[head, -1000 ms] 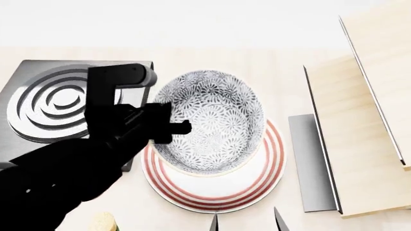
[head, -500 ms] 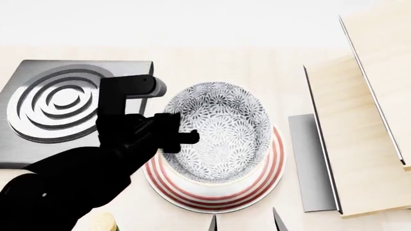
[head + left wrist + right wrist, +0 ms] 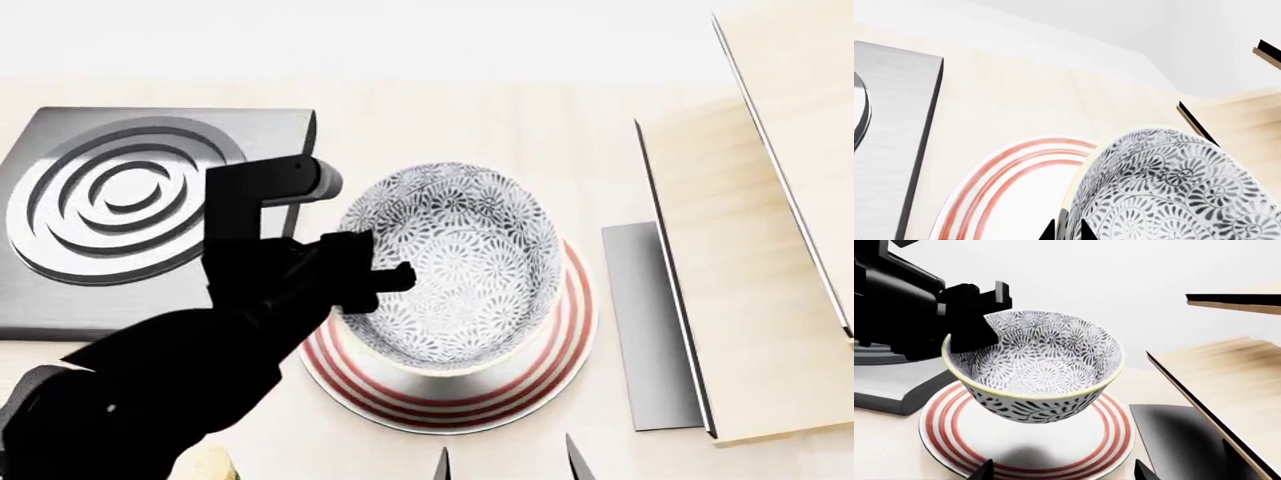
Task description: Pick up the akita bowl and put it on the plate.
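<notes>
The akita bowl (image 3: 461,265), white with a dense grey-black flower pattern, hangs slightly tilted just above the plate (image 3: 541,375), a flat white plate with red rings. In the right wrist view the akita bowl (image 3: 1037,362) floats clear of the plate (image 3: 954,432), and its shadow falls on the plate's middle. My left gripper (image 3: 367,280) is shut on the bowl's left rim. In the left wrist view the left gripper (image 3: 1067,231) has the rim of the bowl (image 3: 1174,190) pinched between its tips, above the plate (image 3: 1014,185). My right gripper (image 3: 1062,472) stands open in front of the plate, holding nothing.
A square grey stove burner (image 3: 120,205) with rings lies left of the plate, partly behind my left arm. Pale wooden boards (image 3: 747,280) rise at the right, with a grey slab (image 3: 647,330) at their foot. A yellowish object (image 3: 207,463) peeks in near the bottom left.
My left gripper has carried the bowl to the right and down, so it now hangs lower over the plate's middle. The head view has shifted slightly. The right gripper has stayed put.
</notes>
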